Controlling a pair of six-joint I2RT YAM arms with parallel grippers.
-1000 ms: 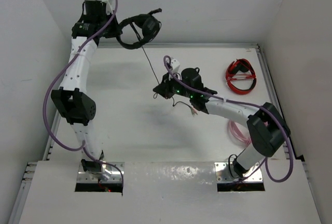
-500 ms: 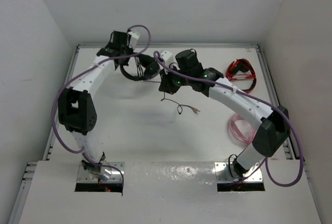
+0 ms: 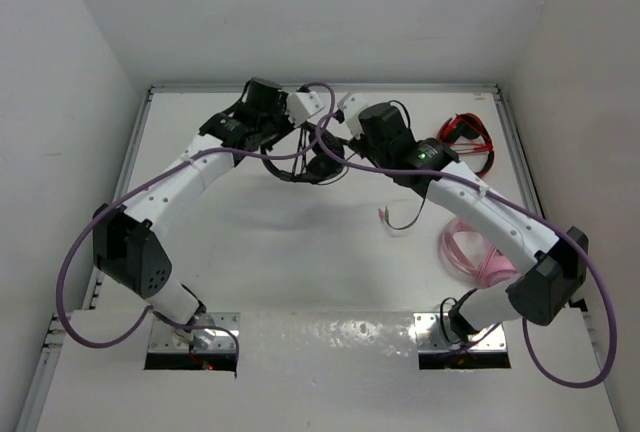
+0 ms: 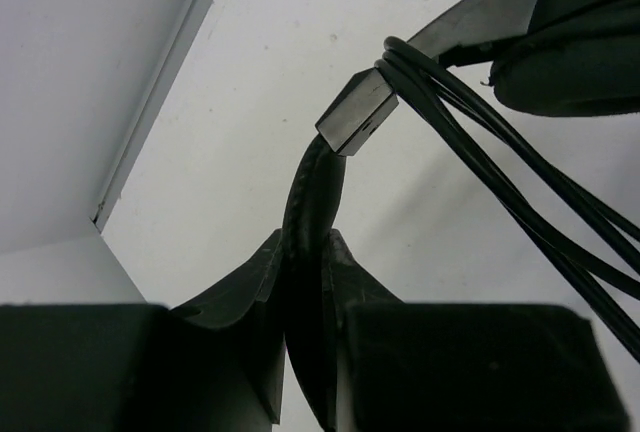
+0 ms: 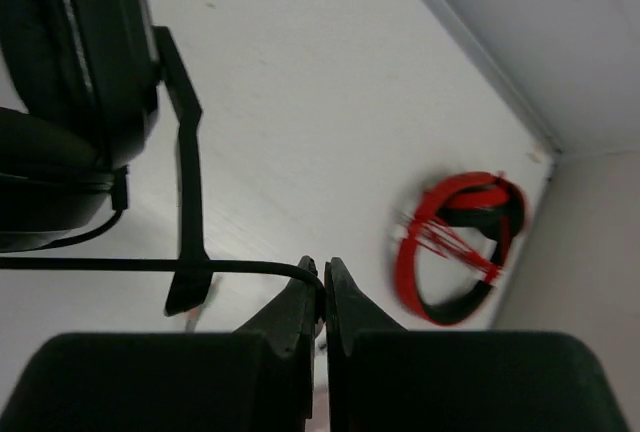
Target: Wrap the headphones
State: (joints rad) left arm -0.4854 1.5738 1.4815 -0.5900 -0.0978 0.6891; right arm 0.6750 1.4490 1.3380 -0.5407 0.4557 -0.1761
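Your left gripper (image 4: 310, 257) is clamped on the headband of the headphones (image 3: 320, 160), which are held over the table (image 3: 260, 237) at 12 o'clock, between both wrists. Several strands of cable (image 4: 500, 152) cross the band beside an earcup. Your right gripper (image 5: 322, 280) is pinched shut on the cable. The red headset (image 3: 465, 142) lies at 2 o'clock and the pink headset (image 3: 470, 254) at 4 o'clock.

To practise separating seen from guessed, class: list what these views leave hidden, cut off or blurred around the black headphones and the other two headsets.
Top view: headphones partly hidden by the left gripper.
Top view: right arm covers part of the pink headset.
Left wrist view: earcup cut off at the corner.
Right wrist view: red headset blurred; cable runs off the left edge.
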